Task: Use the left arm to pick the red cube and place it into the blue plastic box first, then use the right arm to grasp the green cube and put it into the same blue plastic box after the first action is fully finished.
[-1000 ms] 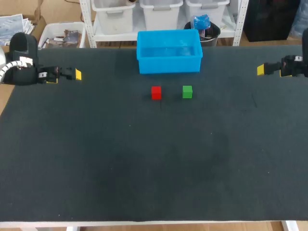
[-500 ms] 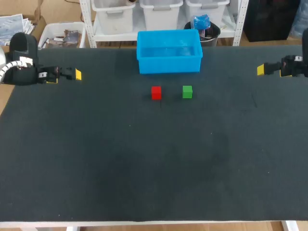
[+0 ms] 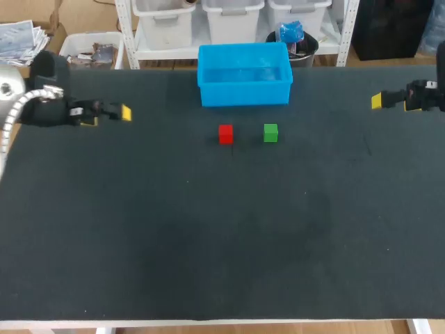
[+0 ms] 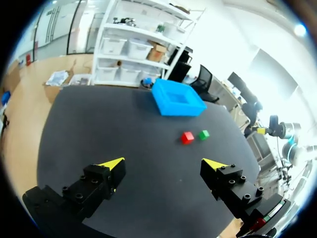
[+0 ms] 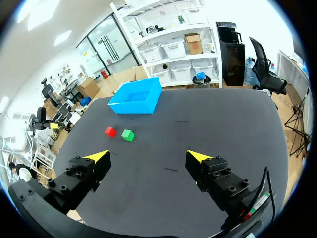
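The red cube (image 3: 225, 133) and the green cube (image 3: 270, 132) sit side by side on the black table, just in front of the blue plastic box (image 3: 244, 73), which looks empty. My left gripper (image 3: 108, 116) hovers open at the table's far left, well away from the red cube. My right gripper (image 3: 391, 103) is open at the far right. In the left wrist view the gripper (image 4: 163, 163) holds nothing; red cube (image 4: 186, 137), green cube (image 4: 203, 134) and box (image 4: 177, 99) lie far ahead. The right wrist view shows its gripper (image 5: 148, 156) bare, with red cube (image 5: 110, 131), green cube (image 5: 128, 135) and box (image 5: 136, 101) ahead.
The black table (image 3: 222, 236) stretches wide and flat in front of the cubes, with its front edge near the head view's lower border. Nothing else stands on it.
My left arm has shifted a little to the right, toward the table's middle, with its gripper still open. The right arm, the cubes and the box have not moved.
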`<state>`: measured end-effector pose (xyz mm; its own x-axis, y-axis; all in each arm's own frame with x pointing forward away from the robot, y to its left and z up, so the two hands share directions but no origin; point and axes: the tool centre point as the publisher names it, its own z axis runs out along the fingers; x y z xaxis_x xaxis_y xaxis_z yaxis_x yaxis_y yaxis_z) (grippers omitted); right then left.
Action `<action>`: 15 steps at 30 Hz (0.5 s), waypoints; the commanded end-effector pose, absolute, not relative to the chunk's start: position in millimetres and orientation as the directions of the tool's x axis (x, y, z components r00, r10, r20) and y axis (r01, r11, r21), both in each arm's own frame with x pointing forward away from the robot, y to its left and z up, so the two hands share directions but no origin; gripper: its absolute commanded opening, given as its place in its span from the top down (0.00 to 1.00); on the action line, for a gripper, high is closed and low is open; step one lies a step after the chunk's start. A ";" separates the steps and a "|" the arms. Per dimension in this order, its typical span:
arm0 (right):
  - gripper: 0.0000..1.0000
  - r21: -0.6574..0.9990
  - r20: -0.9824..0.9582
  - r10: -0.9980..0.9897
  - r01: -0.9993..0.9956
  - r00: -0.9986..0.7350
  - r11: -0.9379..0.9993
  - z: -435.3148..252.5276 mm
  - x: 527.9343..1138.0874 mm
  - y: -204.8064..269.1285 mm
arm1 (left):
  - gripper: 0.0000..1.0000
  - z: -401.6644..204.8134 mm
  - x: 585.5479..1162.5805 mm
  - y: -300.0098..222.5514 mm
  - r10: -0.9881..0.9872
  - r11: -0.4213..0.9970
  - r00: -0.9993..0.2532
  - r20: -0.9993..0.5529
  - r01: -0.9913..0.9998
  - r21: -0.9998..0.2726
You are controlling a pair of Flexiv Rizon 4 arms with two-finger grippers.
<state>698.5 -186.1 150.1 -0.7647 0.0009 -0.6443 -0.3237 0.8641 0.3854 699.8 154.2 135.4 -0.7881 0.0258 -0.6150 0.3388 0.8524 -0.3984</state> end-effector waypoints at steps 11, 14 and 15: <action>0.00 0.383 -0.644 0.000 -0.322 -0.765 0.866 150.1 699.1 -185.6 | 0.00 126.9 731.4 98.8 0.067 0.891 -0.826 -0.559 0.302 -0.340; 0.00 0.383 -0.644 0.000 -0.322 -0.765 0.866 150.1 699.1 -185.6 | 0.00 126.9 731.4 98.8 0.067 0.891 -0.826 -0.559 0.302 -0.340; 0.00 0.383 -0.644 0.000 -0.322 -0.765 0.866 150.1 699.1 -185.6 | 0.00 126.9 731.4 98.8 0.067 0.891 -0.826 -0.559 0.302 -0.340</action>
